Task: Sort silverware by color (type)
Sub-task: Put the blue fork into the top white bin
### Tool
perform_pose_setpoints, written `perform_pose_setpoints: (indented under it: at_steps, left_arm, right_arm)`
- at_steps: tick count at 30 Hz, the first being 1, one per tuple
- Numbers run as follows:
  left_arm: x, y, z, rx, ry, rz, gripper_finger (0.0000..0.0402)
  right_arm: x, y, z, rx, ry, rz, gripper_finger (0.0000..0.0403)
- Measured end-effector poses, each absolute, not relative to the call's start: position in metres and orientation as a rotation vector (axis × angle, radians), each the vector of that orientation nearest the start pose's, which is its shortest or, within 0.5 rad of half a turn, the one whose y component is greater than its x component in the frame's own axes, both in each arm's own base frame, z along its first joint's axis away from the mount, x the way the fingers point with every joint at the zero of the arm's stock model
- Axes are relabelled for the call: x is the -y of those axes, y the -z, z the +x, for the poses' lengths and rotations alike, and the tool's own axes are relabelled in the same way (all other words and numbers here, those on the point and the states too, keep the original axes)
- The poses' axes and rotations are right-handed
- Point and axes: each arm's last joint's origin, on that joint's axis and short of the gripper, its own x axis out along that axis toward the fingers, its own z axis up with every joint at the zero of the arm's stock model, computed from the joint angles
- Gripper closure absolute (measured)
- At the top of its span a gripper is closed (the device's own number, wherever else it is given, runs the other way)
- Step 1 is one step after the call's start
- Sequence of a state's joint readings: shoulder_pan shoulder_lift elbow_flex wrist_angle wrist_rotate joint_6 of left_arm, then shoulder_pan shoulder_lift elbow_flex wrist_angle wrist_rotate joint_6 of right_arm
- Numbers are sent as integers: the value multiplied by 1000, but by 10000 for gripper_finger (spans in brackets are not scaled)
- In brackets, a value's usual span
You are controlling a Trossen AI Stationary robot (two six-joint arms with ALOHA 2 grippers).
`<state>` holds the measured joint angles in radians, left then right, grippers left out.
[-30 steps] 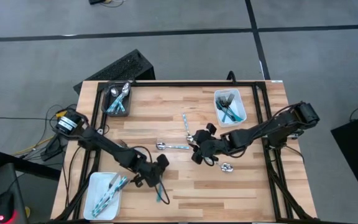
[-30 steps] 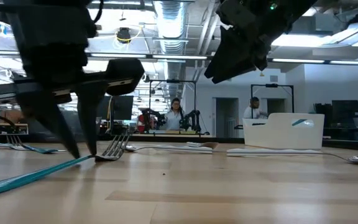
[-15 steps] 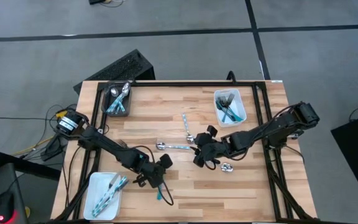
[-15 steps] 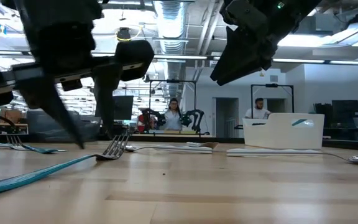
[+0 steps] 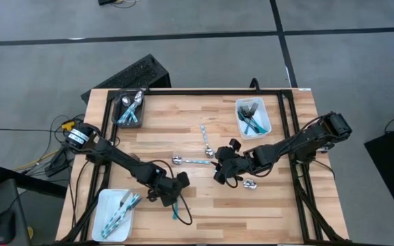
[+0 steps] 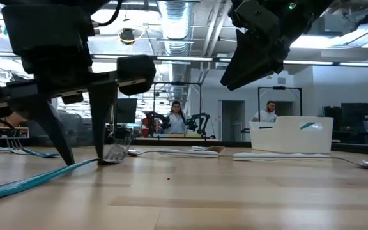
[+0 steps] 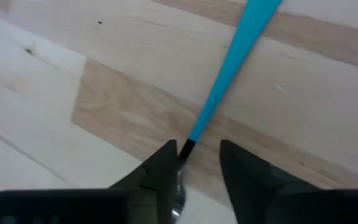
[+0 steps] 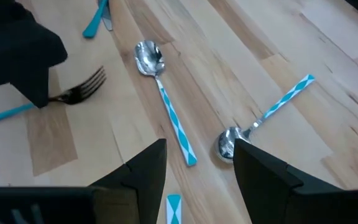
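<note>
Near the front-left of the light wooden table [image 5: 279,212], left gripper [image 5: 175,194] stands over a teal-handled silver fork [image 7: 229,68], fingers parted astride the handle, not clamping it. Right gripper [image 5: 223,171] hovers mid-table, fingers spread, empty, above a teal-striped silver spoon [image 8: 164,99]. More silverware sits in white rectangular tray [image 5: 108,217], second white tray [image 5: 265,124] and dark grey bin [image 5: 120,121].

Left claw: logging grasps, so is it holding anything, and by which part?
Nothing held. The left claw stands open astride the fork at its neck, and the fork lies on the table.
</note>
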<state>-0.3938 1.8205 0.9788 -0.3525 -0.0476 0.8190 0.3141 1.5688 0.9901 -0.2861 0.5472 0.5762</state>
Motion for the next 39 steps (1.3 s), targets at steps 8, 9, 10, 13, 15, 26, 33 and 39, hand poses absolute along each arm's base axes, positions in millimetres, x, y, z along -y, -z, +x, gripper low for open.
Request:
perform_pose_setpoints:
  at_steps: [8, 9, 10, 13, 15, 26, 33, 39]
  left_arm:
    - [120, -123, 302, -1063, 761, 876, 393]
    - [120, -123, 302, -1069, 748, 867, 393]
    - [120, -123, 302, -1073, 731, 867, 393]
    - [123, -127, 301, -1075, 633, 924, 395]
    - [122, -134, 299, -1073, 535, 977, 398]
    - [109, -184, 294, -965, 184, 1141, 401]
    - [108, -186, 296, -941, 175, 1165, 401]
    - [96, -190, 308, -889, 133, 1103, 401]
  right_arm:
    - [-83, -214, 307, -686, 434, 186, 195]
    - [-83, -214, 307, -686, 434, 186, 195]
    - [-83, -214, 307, -683, 433, 188, 195]
    - [-85, -213, 311, -672, 400, 234, 195]
    - [-87, -208, 317, -700, 315, 259, 195]
    - [-76, -178, 362, -616, -26, 439, 195]
    - [-54, -177, 371, -567, -38, 487, 195]
    - [-47, -170, 377, -587, -79, 500, 195]
